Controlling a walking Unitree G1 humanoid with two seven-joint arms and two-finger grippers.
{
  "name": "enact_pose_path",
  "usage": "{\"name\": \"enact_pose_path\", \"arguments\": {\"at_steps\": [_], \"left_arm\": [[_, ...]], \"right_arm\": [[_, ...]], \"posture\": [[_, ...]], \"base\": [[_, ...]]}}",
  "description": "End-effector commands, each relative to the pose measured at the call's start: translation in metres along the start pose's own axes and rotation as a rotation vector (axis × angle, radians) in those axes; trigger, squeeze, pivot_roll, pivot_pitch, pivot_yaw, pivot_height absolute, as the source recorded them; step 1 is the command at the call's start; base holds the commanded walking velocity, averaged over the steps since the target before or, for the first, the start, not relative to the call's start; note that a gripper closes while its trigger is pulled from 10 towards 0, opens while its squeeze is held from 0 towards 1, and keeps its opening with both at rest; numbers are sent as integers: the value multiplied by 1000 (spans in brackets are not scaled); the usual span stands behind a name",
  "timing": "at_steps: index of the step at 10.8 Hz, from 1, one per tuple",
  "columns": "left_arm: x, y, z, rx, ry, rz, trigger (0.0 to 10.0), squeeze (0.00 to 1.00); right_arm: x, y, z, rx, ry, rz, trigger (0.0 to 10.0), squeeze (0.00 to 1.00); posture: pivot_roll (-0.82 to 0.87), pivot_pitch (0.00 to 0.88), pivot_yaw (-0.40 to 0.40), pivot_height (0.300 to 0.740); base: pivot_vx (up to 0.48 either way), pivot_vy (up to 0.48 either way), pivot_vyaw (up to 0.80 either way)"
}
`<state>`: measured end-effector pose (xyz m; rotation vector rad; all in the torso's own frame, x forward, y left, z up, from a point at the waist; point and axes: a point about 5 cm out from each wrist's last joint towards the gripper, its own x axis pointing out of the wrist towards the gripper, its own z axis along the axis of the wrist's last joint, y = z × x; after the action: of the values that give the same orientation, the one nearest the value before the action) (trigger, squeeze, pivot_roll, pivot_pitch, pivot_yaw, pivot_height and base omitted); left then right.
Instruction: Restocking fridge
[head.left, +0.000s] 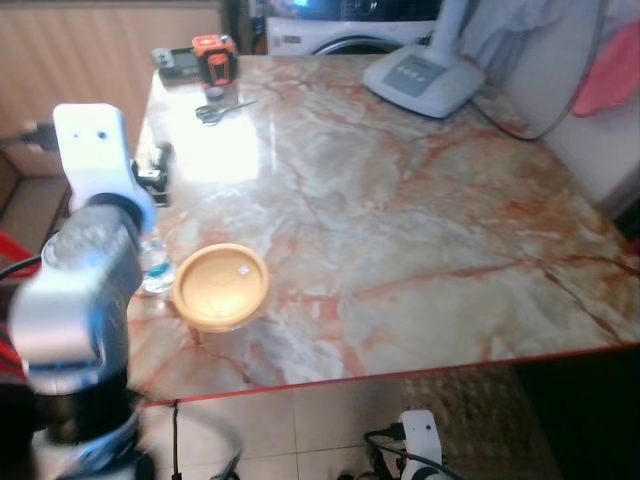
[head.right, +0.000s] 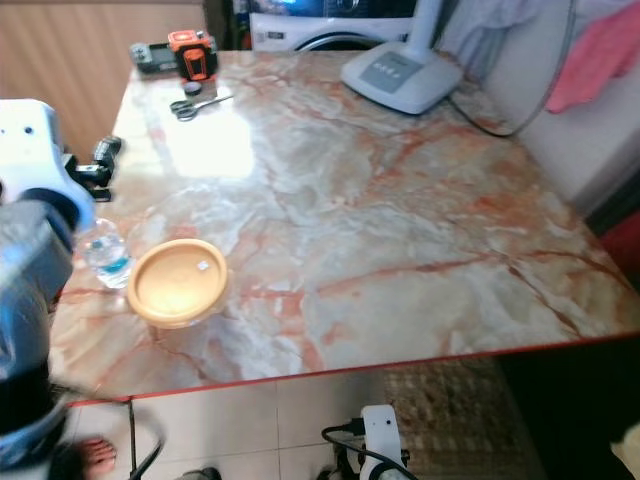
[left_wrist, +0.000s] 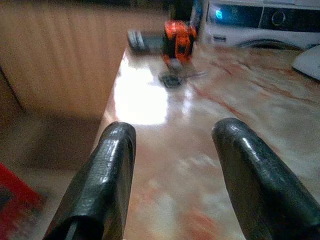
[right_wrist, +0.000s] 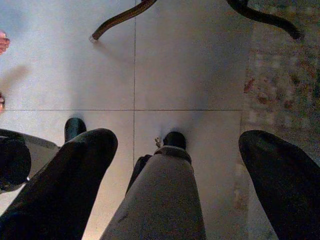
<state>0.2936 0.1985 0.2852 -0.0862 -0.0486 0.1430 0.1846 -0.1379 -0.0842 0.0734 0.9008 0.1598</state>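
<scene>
Your left hand (left_wrist: 172, 185) hovers over the table (head.left: 420, 230) edge, fingers spread, empty. A tan lid (head.left: 221, 285) lies just beside a water bottle (head.right: 105, 255). Your right hand (right_wrist: 177, 185) hangs spread above the floor (right_wrist: 190, 65).

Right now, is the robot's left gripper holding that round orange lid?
No, the left gripper hangs open over the marble table, while the orange lid lies untouched on it.
</scene>
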Motion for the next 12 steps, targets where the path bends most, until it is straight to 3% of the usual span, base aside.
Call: {"name": "enact_pose_path", "arguments": {"at_steps": [1, 2, 4, 6, 9, 12], "left_arm": [[0, 4, 5, -55, 54, 0, 10000, 0], [0, 3, 9, -101, 106, -27, 10000, 0], [-4, 2, 16, -11, 161, -103, 10000, 0], [-13, 13, 10, 262, 347, -207, 10000, 0], [-13, 27, 23, 404, 396, -228, 10000, 0], [-13, 33, 13, 406, 452, -259, 10000, 0]], "right_arm": [[-1, -1, -7, -2, 28, -5, 10000, 0], [-1, -1, -6, -2, 28, -6, 10000, 0], [-1, -2, -6, -1, 29, -7, 10000, 0], [-1, -1, -6, 0, 33, -7, 10000, 0], [-1, -1, -6, 4, 37, -12, 10000, 0], [-1, -1, -6, 5, 39, -13, 10000, 0]], "posture": [[41, 176, -77, 740], [48, 174, -74, 740], [59, 171, -70, 740], [62, 167, -62, 740], [64, 164, -56, 740], [63, 167, -58, 740]], "base": [[0, 0, 0], [0, 0, 0], [0, 0, 0], [0, 0, 0], [0, 0, 0], [0, 0, 0]]}}
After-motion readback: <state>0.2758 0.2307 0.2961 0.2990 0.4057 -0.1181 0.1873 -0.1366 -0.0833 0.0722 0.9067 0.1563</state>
